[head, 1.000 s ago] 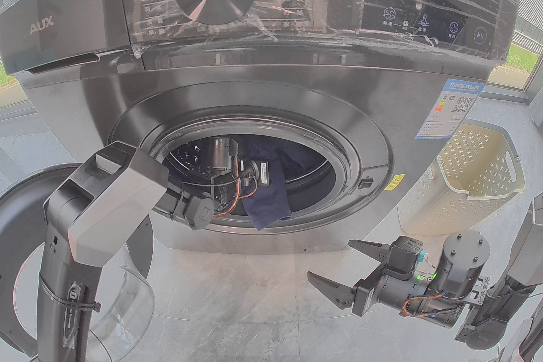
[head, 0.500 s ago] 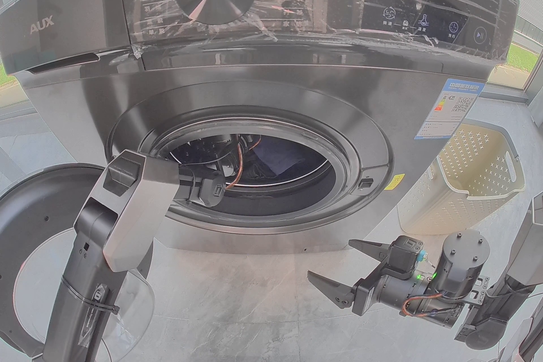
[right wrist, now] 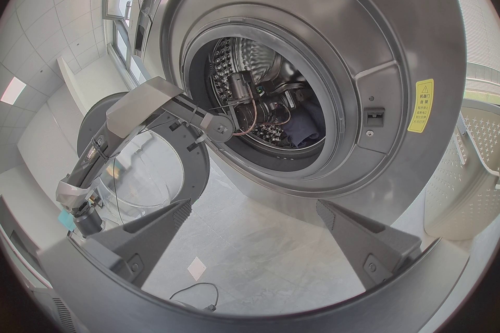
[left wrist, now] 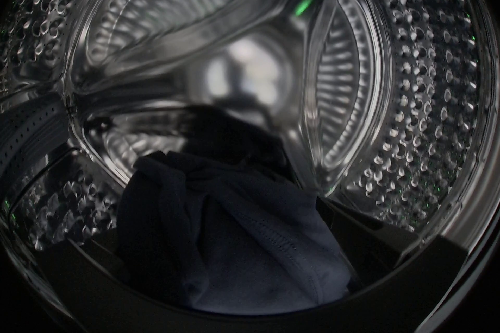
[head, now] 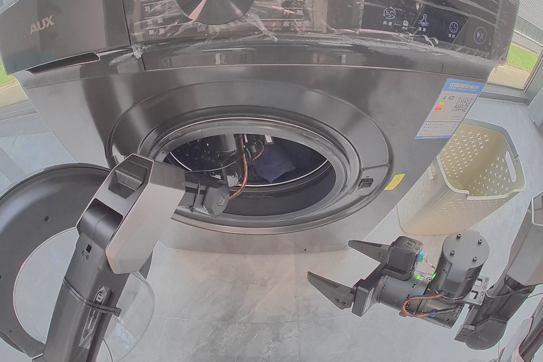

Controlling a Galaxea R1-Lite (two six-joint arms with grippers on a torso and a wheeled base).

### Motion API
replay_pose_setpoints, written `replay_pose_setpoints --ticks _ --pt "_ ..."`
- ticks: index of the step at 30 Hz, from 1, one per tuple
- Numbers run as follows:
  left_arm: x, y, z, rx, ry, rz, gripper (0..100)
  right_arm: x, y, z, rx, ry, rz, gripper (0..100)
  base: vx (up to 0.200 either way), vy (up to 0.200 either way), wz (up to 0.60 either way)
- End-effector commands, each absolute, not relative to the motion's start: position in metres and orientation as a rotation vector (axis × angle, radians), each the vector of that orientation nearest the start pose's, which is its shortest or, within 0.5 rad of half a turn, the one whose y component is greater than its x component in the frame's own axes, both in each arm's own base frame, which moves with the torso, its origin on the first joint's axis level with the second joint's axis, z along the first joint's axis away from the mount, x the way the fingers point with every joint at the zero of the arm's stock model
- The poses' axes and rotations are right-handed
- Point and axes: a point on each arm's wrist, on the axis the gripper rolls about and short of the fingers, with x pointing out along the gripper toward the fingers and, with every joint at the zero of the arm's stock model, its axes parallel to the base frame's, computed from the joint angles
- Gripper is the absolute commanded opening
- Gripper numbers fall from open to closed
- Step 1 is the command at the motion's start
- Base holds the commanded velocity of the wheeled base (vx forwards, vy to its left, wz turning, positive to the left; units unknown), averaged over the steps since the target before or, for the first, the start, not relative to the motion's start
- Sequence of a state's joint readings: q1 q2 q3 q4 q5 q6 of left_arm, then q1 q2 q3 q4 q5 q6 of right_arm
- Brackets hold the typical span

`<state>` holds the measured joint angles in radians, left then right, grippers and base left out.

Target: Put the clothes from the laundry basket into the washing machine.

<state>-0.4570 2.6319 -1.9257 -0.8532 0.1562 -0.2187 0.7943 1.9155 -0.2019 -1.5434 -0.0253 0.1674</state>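
I am looking at the washer (head: 283,86) with its door (head: 34,210) swung open on the left. My left arm is reaching through the opening, and the left tool (head: 251,148) is sitting inside the drum (left wrist: 416,89); it is open wide and not gripping anything. A dark blue garment (left wrist: 245,245) is lying in a heap at the bottom of the drum, just behind the front lip. The right tool (head: 329,258) is hanging above the floor in front of the washer, spread wide and carrying nothing. The basket (head: 452,210) is standing on the floor just beside the washer's right side.
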Motion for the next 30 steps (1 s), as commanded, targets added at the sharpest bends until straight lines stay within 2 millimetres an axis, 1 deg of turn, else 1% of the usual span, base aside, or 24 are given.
replay_pose_setpoints --ticks 1,3,4,5,6,7,9,10,12,13,14,15,16,18,20,22,25,27,29,30 --pt "0.451 -0.241 0.116 -0.228 -0.017 -0.339 100 0.177 0.178 0.081 0.087 0.229 0.747 100 0.0 0.0 0.0" --pt "0.432 -0.241 0.119 -0.214 0.01 -0.364 100 0.176 0.178 0.081 0.087 0.229 0.75 100 0.0 0.0 0.0" --pt "0.419 -0.241 0.117 -0.206 0.027 -0.377 100 0.175 0.178 0.081 0.086 0.229 0.75 100 0.0 0.0 0.0" --pt "0.419 -0.241 0.117 -0.206 0.027 -0.377 100 0.175 0.178 0.081 0.086 0.229 0.75 100 0.0 0.0 0.0" --pt "0.394 -0.241 0.111 -0.185 0.061 -0.415 100 0.175 0.178 0.081 0.086 0.231 0.75 100 0.0 0.0 0.0" --pt "0.381 -0.24 0.105 -0.167 0.08 -0.441 100 0.174 0.177 0.081 0.085 0.232 0.751 100 0.0 0.0 0.0" --pt "0.356 -0.24 0.097 -0.137 0.092 -0.492 100 0.172 0.176 0.08 0.083 0.24 0.752 100 0.0 0.0 0.0" --pt "0.35 -0.238 0.096 -0.133 0.088 -0.5 100 0.171 0.176 0.079 0.081 0.243 0.753 100 0.0 0.0 0.0" --pt "0.326 -0.236 0.091 -0.134 0.059 -0.531 100 0.165 0.174 0.079 0.076 0.251 0.764 100 0.0 0.0 0.0" --pt "0.317 -0.235 0.09 -0.136 0.056 -0.545 100 0.163 0.173 0.08 0.076 0.249 0.768 100 0.0 0.0 0.0" --pt "0.306 -0.232 0.091 -0.135 0.055 -0.555 100 0.16 0.172 0.082 0.078 0.245 0.77 100 0.0 0.0 0.0" --pt "0.305 -0.231 0.091 -0.135 0.055 -0.556 100 0.159 0.171 0.083 0.077 0.245 0.771 100 0.0 0.0 0.0" --pt "0.283 -0.224 0.091 -0.124 0.078 -0.581 100 0.151 0.167 0.086 0.077 0.242 0.779 100 0.0 0.0 0.0" --pt "0.254 -0.218 0.094 -0.115 0.106 -0.626 100 0.143 0.161 0.092 0.086 0.223 0.764 100 0.0 0.0 0.0" --pt "0.232 -0.215 0.099 -0.111 0.12 -0.654 100 0.135 0.155 0.096 0.105 0.217 0.737 100 0.0 0.0 0.0" --pt "0.205 -0.212 0.105 -0.11 0.13 -0.699 100 0.125 0.143 0.101 0.139 0.207 0.709 100 0.0 0.0 0.0" --pt "0.178 -0.203 0.119 -0.119 0.107 -0.726 100 0.121 0.133 0.118 0.194 0.134 0.685 100 0.0 0.0 0.0" --pt "0.166 -0.197 0.124 -0.125 0.098 -0.716 100 0.119 0.127 0.125 0.214 0.098 0.672 100 0.0 0.0 0.0" --pt "0.158 -0.189 0.125 -0.125 0.1 -0.702 100 0.119 0.12 0.129 0.222 0.081 0.644 100 0.0 0.0 0.0" --pt "0.153 -0.181 0.125 -0.119 0.106 -0.695 100 0.122 0.113 0.132 0.225 0.068 0.597 100 0.0 0.0 0.0"
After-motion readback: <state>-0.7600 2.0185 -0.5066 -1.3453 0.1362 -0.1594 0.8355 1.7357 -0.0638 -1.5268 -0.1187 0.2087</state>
